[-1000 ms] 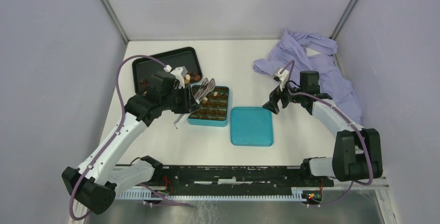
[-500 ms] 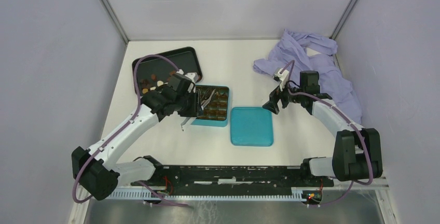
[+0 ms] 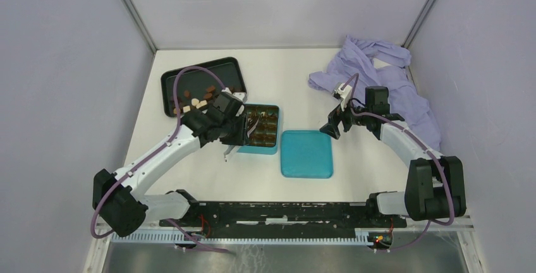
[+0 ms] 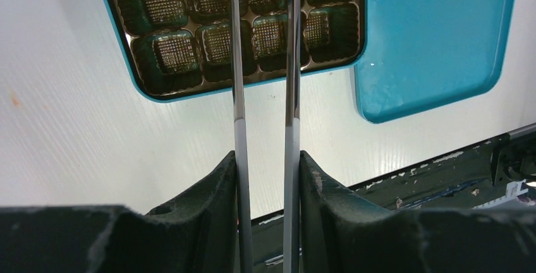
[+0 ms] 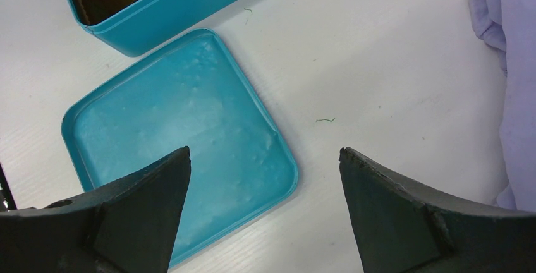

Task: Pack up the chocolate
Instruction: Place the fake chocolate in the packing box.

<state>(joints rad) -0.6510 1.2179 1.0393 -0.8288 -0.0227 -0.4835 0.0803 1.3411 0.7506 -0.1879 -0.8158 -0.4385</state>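
Chocolate, small brown and cream bite-sized pieces [image 3: 193,100], loose on black rectangular tray [image 3: 218,67] behind and left of left end effector [image 4: 267,165], which pinches slim metal tongs [image 4: 238,96] aimed opposite over teal square box [image 5: 183,11]; right end effector [image 5: 263,154] spread, farther off.

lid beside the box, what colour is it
The lid is plain teal, best seen from the right wrist view.

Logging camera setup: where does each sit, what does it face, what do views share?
Top external: above and behind, looking down at the table; both arms show.
Left wrist: looks past the left gripper, shut on tweezers, at the teal box.
Right wrist: looks down past the open right gripper at the lid and purple cloth.
Shared: box and lid, in all three.
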